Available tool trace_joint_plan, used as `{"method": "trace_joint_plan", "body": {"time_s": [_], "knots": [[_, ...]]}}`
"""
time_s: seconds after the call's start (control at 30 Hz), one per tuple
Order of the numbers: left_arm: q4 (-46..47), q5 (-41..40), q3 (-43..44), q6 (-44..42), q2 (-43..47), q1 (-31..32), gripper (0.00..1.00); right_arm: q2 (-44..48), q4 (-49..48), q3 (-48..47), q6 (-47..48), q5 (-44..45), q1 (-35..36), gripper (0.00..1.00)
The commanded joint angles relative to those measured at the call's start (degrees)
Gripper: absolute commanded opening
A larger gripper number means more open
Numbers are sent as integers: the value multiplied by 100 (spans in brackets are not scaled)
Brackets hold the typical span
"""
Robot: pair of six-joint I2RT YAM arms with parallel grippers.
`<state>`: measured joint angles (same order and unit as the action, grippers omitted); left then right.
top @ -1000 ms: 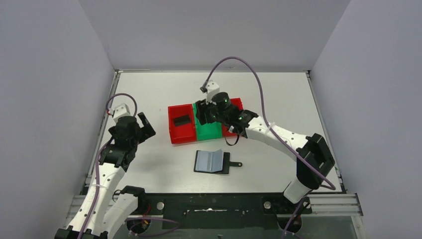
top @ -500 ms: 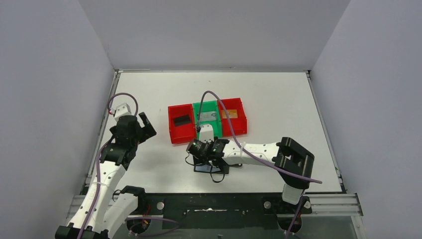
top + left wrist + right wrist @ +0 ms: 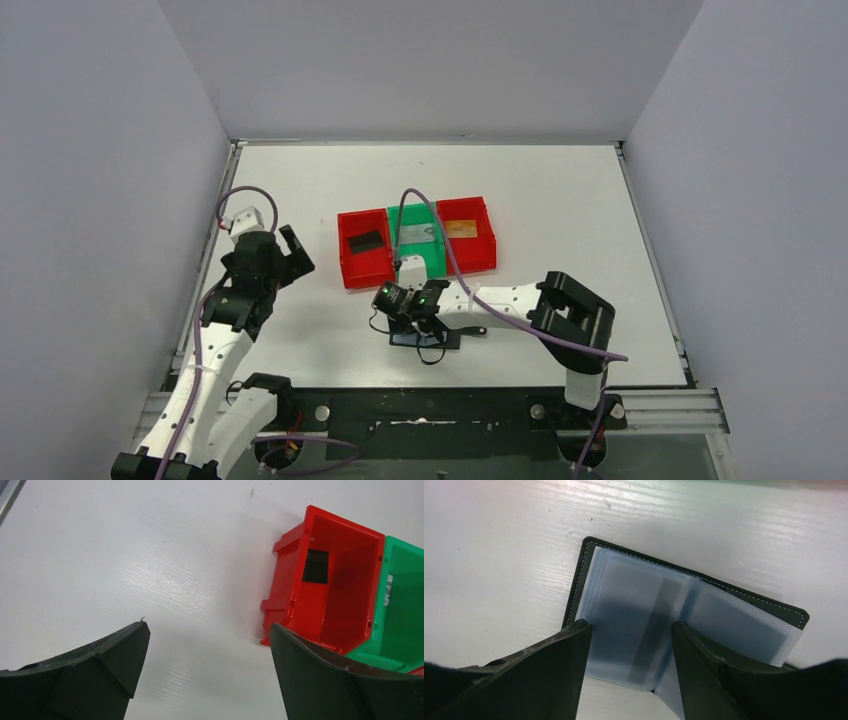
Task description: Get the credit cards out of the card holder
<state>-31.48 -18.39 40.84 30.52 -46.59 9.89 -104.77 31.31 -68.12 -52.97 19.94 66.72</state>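
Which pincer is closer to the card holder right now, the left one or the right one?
Right. The right pincer hangs open directly over the open card holder; the left pincer sits far off to its left, open, facing the leftmost red bin.

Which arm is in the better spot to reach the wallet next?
Right. Its jaws stand open over the open card holder, while the left arm's jaws are far off, facing the red bin.

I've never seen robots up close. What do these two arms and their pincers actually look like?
The left arm and right arm are white, rounded links joined by chunky black joints. A thin purple cable loops along each. The left gripper and right gripper each have two matte black, wedge-shaped fingers. Small green lights glow near the right wrist.
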Motion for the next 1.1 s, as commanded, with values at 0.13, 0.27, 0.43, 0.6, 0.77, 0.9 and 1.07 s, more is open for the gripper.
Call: {"method": "trace_joint_plan", "body": {"time_s": [0.13,0.27,0.43,0.6,0.77,0.9,1.07], "knots": [[317,68,82,-117,34,-49,92,-127,-150,14,-48,-69,-112,57],[318,86,73,-117,32,-54,92,-44,-217,97,-62,-42,-112,44],[329,132,65,-126,28,-57,92,104,-438,227,14,-81,-115,28],[346,315,75,-149,35,-49,92,333,-821,387,150,-222,-164,26],[671,1540,7,-333,12,-42,92,896,-2080,1188,398,-1068,-496,25],[1114,2915,-126,-258,-49,-11,87,1398,-3886,2175,585,-2230,-911,25],[1417,3492,-185,-319,-195,511,85,1601,-5113,2922,448,-3048,-1269,25]]}}
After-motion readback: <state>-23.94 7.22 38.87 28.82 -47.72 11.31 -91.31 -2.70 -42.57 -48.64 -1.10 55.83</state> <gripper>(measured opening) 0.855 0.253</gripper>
